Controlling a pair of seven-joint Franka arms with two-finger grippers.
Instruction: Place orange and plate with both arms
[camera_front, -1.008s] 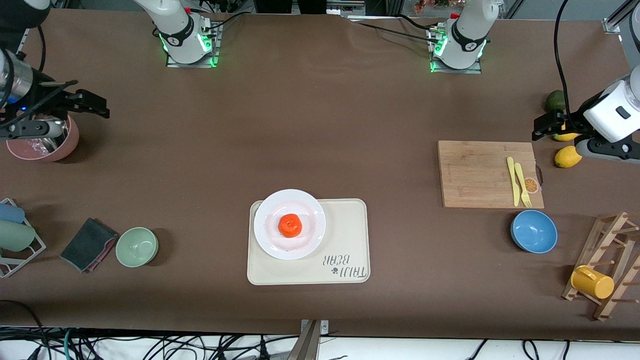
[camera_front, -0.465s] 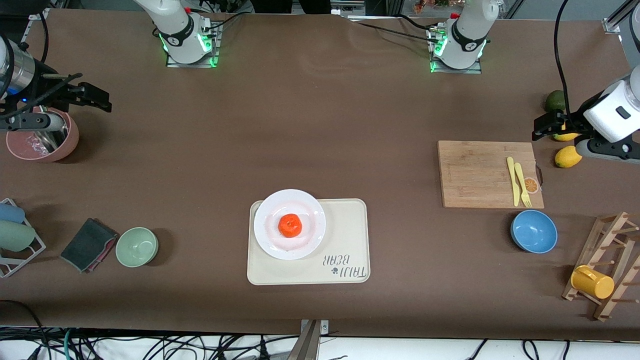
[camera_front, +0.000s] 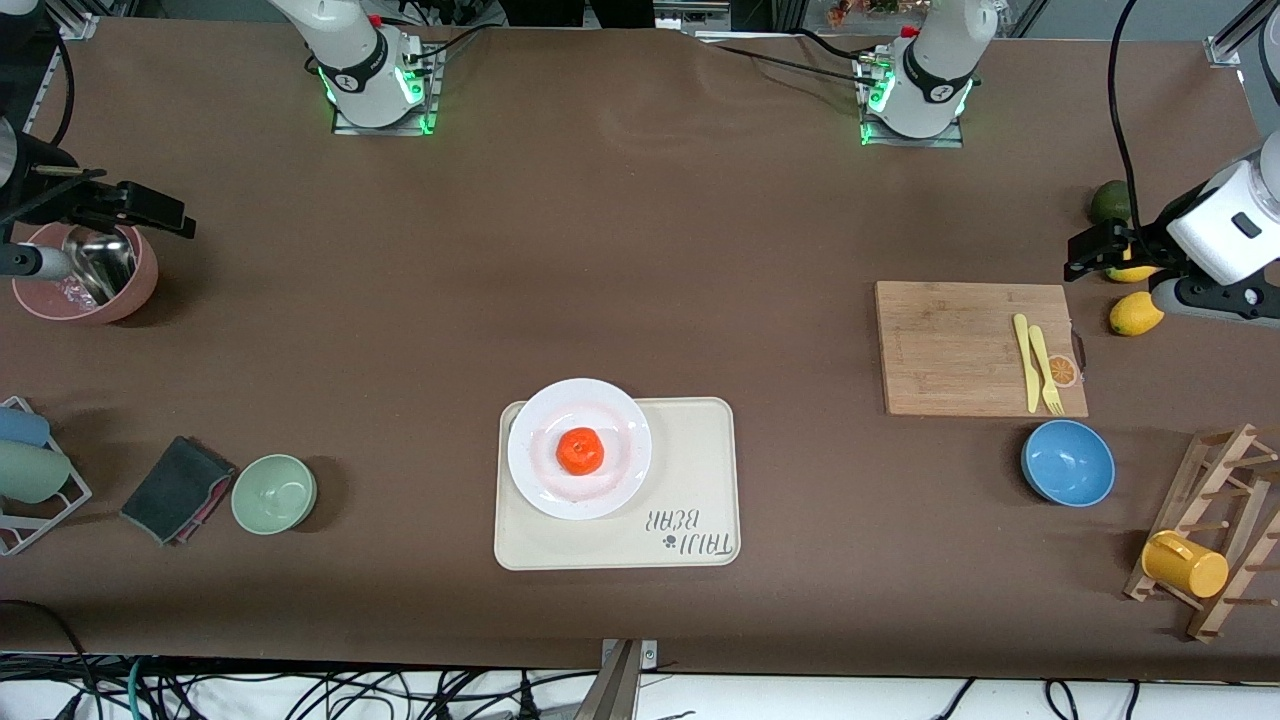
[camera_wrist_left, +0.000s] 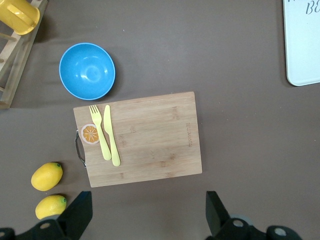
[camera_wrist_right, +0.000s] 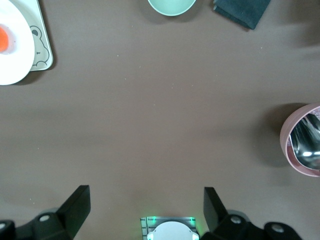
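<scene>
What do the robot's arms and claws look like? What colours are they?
Both arms are white with black joint rings, and their bases glow green. The left gripper is black on a white wrist, with a black cable looping above. The right gripper is black too, on a silvery wrist with a black cable. Each has two flat black fingers.

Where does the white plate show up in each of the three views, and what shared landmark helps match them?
Front view: the plate sits on the beige tray, at its right-arm end, with the orange on it.
Left wrist view: plate not in view; only a corner of the tray shows.
Right wrist view: the plate is cut by the picture's edge, lying on the tray.
Shared landmark: the beige tray.
</scene>
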